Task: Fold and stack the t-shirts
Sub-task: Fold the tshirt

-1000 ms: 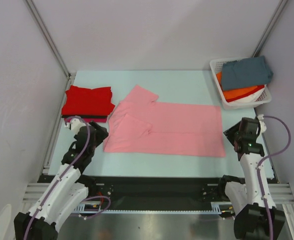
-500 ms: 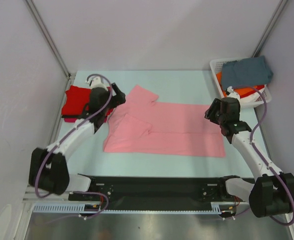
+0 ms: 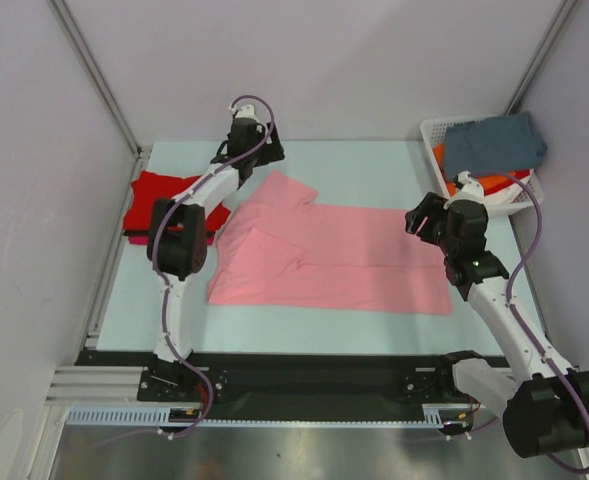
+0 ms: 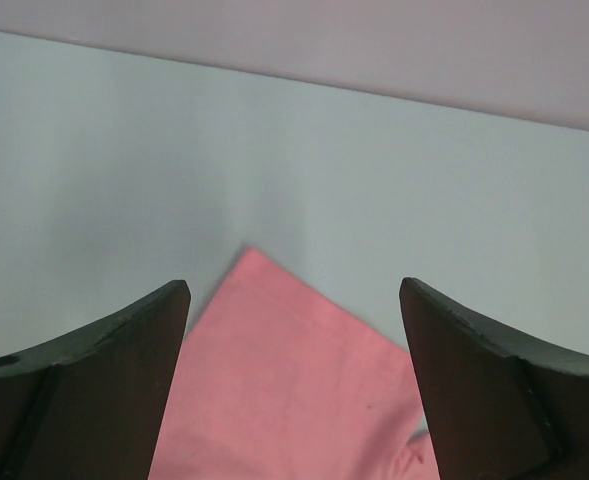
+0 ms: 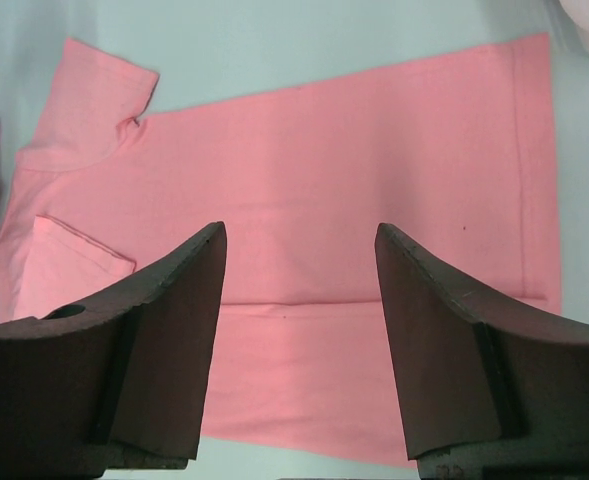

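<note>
The pale blue-green desk carries a light pink cloth t-shirt lying flat at its middle. Its long axis runs left to right, with sleeves and neck to the left and hem to the right. A folded red shirt stack sits just left of it. The left hand hovers open over the far sleeve tip. The right hand hangs open above the hem end, gripping nothing. A clean fold probably means pinching both far corners together and carrying them evenly, cloth taut.
</note>
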{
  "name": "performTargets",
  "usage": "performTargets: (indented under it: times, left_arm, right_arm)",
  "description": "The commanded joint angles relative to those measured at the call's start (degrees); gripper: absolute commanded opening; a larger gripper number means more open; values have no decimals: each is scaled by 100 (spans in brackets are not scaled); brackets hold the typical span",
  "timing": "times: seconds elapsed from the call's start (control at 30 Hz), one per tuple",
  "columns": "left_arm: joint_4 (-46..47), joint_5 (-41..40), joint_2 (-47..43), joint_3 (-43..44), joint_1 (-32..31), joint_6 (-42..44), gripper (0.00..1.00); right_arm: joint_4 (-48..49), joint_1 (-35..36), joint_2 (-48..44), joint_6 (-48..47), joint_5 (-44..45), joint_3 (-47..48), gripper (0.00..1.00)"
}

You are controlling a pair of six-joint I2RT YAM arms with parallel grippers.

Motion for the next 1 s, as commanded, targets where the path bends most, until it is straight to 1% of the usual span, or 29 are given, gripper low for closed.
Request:
performTargets:
  times: [0.0, 0.07, 0.13, 0.2, 0.3, 0.47, 0.6, 0.63, 0.67, 0.77, 0.87, 0.97]
  left_arm:
    - [-585, 236, 686, 920, 50, 180, 91]
    - [-830, 341, 1124, 1465, 76, 93, 91]
    - [-1207, 622, 1372, 2000, 111, -162, 91]
    - [-1375, 921, 1653, 2222, 172, -460, 90]
    - [-1464, 931, 1786, 2302, 208, -663, 89]
    - [-1596, 843, 1918, 2319, 225, -734, 89]
    - [-1675, 1334, 2137, 2477, 313, -1059, 88]
    - [-1710, 1431, 2207, 2521, 339, -1111, 87]
    - [-1719, 1414, 2234, 2539, 340, -1103, 86]
    - [-1815, 1326, 2287, 2522, 340, -1086, 82]
    - [-1824, 1545, 2366, 2530, 331, -1129, 76]
    - [-1824, 1660, 2401, 2565, 340, -1112, 65]
  right_arm:
    - [320, 17, -69, -24, -85, -55, 65]
    - [364, 8, -17, 19, -129, -64, 65]
    - [364, -1, 18, 55, -164, -64, 65]
    - [417, -1, 27, 81, -181, -117, 65]
    - [487, -62, 45, 151, -234, -178, 65]
    - [549, -168, 45, 257, -313, -275, 64]
    - [593, -255, 141, 309, -313, -310, 64]
    - [558, -290, 176, 318, -470, -293, 63]
    - [558, -299, 194, 336, -489, -284, 63]
    - [531, -387, 194, 362, -524, -301, 63]
    - [531, -475, 177, 432, -550, -345, 63]
    - [566, -563, 229, 433, -647, -345, 63]
